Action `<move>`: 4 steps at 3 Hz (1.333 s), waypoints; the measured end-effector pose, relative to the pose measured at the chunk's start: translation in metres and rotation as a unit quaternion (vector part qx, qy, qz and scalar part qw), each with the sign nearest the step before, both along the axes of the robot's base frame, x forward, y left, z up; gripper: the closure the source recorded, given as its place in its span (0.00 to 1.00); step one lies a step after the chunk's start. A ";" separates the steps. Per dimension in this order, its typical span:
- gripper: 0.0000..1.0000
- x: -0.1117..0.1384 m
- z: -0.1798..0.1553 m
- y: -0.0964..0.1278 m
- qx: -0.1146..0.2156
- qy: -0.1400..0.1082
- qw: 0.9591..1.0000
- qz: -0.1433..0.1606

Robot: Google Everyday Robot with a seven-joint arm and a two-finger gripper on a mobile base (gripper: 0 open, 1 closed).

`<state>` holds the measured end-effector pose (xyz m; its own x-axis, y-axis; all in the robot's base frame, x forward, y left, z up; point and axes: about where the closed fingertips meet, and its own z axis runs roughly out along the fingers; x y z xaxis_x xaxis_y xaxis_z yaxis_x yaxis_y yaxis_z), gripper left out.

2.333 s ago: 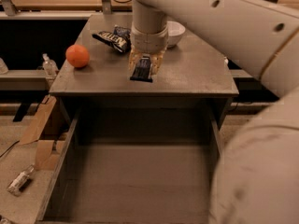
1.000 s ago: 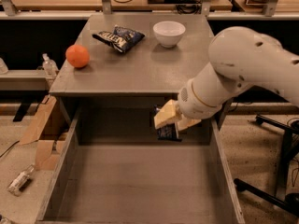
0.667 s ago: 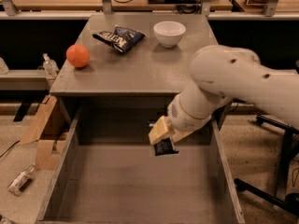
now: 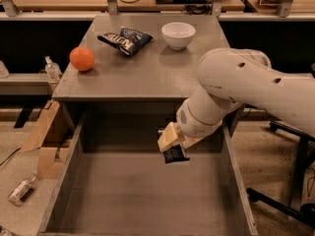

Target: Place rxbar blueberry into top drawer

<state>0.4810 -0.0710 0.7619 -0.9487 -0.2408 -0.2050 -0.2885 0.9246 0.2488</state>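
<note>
The top drawer stands pulled open below the grey cabinet top, wide and deep with a bare flat bottom. My gripper hangs inside the drawer's space, near its back and a little right of the middle, above the bottom. It is shut on the rxbar blueberry, a small dark bar with pale lettering that sticks out below the tan fingers. The bar is clear of the drawer floor.
On the cabinet top lie an orange, a crinkled dark blue snack bag and a white bowl. Cardboard and a small bottle lie on the floor at left. A chair base stands at right.
The gripper carried the bar from the cabinet top forward and down into the open drawer's space; in the last second it barely moved.
</note>
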 end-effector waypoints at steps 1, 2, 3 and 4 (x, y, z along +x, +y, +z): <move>1.00 0.006 -0.053 0.004 0.010 -0.006 1.000 -0.016; 1.00 0.009 -0.054 0.005 0.012 -0.014 1.000 -0.017; 0.81 0.008 -0.053 0.005 0.011 -0.015 1.000 -0.017; 0.58 0.008 -0.052 0.005 0.011 -0.016 1.000 -0.016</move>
